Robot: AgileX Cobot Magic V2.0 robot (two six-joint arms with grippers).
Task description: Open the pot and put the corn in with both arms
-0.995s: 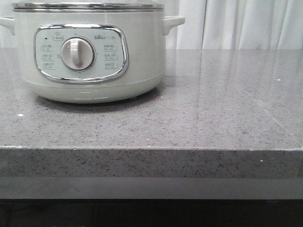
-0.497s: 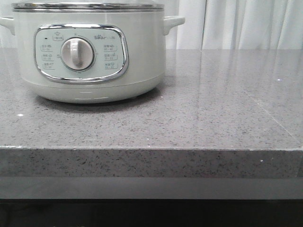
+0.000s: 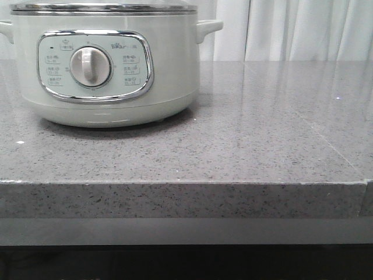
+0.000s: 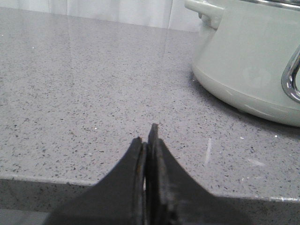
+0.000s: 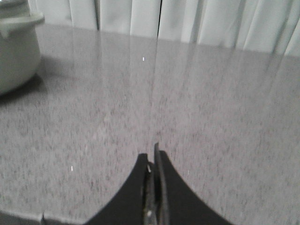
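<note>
The pale grey-green pot (image 3: 108, 64) stands at the back left of the grey counter, its steel-rimmed lid (image 3: 105, 7) on and its dial (image 3: 90, 66) facing me. It also shows in the left wrist view (image 4: 253, 61) and at the edge of the right wrist view (image 5: 14, 51). The corn is out of view. My left gripper (image 4: 149, 136) is shut and empty over the counter's front edge, apart from the pot. My right gripper (image 5: 153, 157) is shut and empty over bare counter away from the pot. Neither gripper shows in the front view.
The speckled grey stone counter (image 3: 245, 140) has a thick front edge (image 3: 186, 198). White curtains (image 3: 291, 29) hang behind it. The pot's side handle (image 3: 208, 27) sticks out toward the counter's middle.
The front view has shifted a little, so the pot sits slightly further left in the frame. Nothing on the counter has moved.
</note>
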